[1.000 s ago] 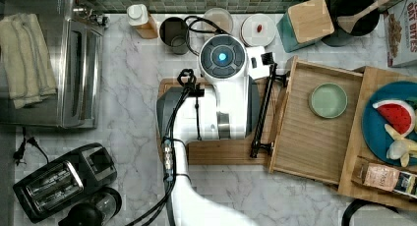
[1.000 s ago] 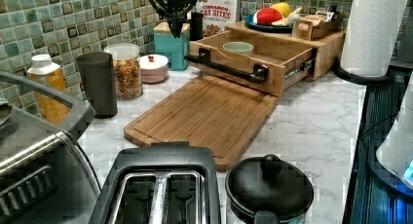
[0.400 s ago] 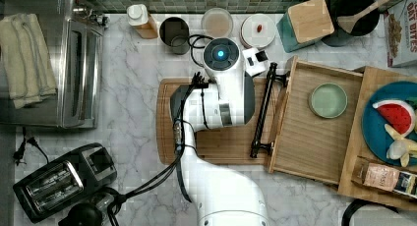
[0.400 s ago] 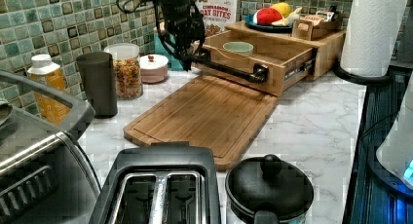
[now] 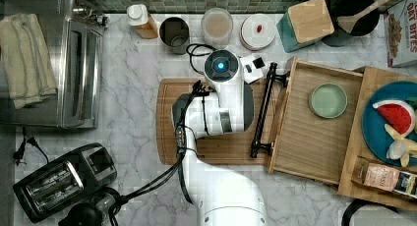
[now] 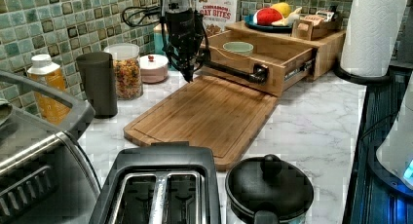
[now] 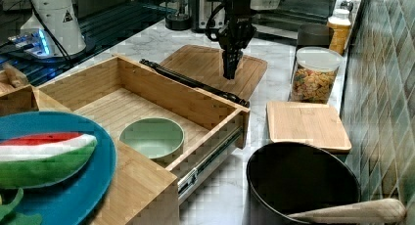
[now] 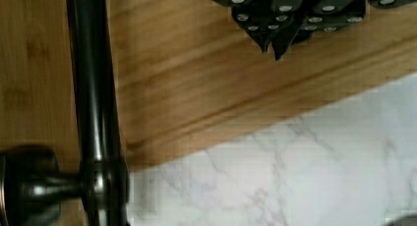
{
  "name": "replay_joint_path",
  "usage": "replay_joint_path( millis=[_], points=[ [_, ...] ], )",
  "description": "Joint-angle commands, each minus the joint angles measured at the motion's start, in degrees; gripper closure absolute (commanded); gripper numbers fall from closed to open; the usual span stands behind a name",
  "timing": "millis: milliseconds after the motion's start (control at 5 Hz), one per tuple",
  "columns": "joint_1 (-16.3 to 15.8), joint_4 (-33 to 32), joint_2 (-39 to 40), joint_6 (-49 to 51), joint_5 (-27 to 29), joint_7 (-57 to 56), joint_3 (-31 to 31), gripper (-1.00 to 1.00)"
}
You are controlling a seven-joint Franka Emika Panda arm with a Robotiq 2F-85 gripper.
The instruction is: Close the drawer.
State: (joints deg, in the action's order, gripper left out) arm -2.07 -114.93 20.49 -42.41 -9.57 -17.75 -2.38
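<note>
With my gripper [image 7: 231, 71] fingers together, I should press squarely on the handle [image 7: 188, 81], sliding the drawer [image 7: 147, 107] shut.

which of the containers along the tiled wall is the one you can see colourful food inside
The clear jar holding multicoloured cereal, standing between the dark cup and the small pink lidded dish. The others are opaque.

Light-wood drawer [image 5: 314, 137] pulled open, black bar handle [image 5: 263, 110] in front, green bowl [image 5: 328, 100] inside
</note>
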Motion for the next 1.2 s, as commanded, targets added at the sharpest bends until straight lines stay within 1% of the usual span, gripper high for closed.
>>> replay_joint_path(
  millis=[200, 400, 600, 800, 1000, 1200],
  points=[
    [4.8, -0.1, -3.4, -1.0, -1.6, -7.2, -2.7, 1.00],
    [7.0, 0.4, -2.6, 1.5, 0.4, -11.2, -2.6, 1.00],
    [8.0, -2.1, -4.4, -0.4, -0.9, -12.9, -3.5, 1.00],
    [7.6, -3.8, -5.8, -0.3, -0.2, -16.3, -6.8, 1.00],
    [8.9, -4.7, -6.8, -0.1, -0.5, -19.5, -8.5, 1.00],
    [12.0, -5.3, -5.9, -1.9, 0.2, -24.4, -9.5, 1.00]
  ],
)
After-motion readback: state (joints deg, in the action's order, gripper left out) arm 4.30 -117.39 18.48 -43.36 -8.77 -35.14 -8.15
